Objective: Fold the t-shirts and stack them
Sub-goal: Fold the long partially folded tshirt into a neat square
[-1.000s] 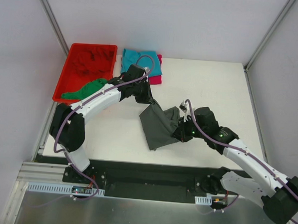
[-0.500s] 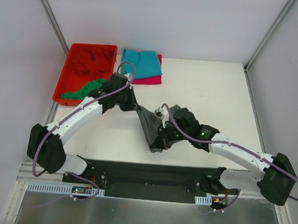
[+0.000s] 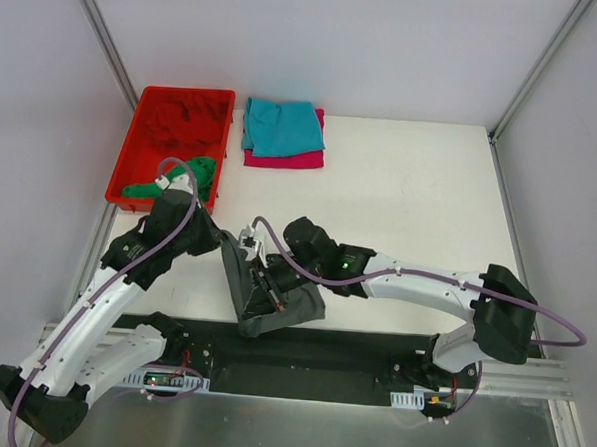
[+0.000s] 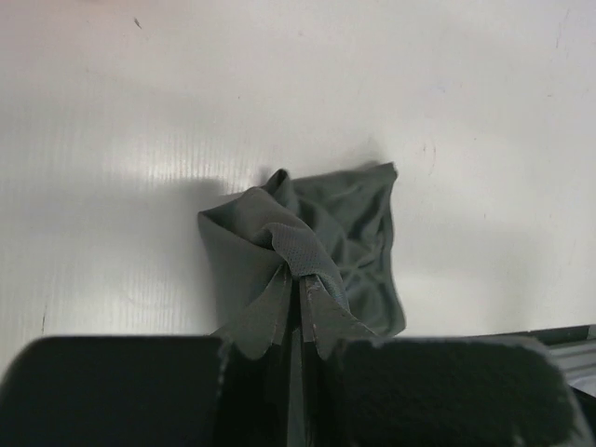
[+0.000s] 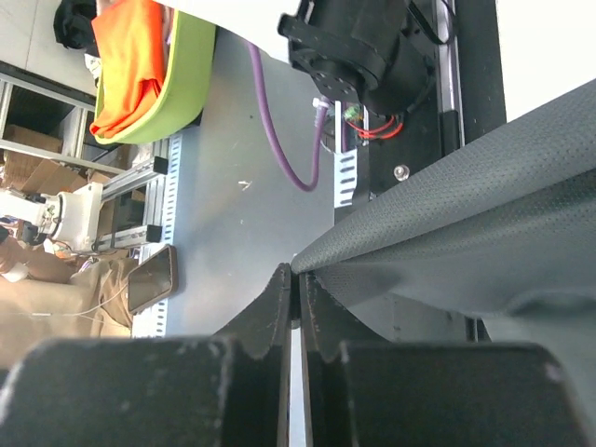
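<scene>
White table, dark grey t-shirt partly covered

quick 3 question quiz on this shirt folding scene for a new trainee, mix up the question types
1. True or false: the teal t-shirt lies on top of the magenta t-shirt.
2. Fill in: the green t-shirt lies inside the red ____.
3. Left gripper and right gripper: which pinches the dark grey t-shirt? A left only; B right only; C both.

Key: 1 true; 2 bin; 3 C.
</scene>
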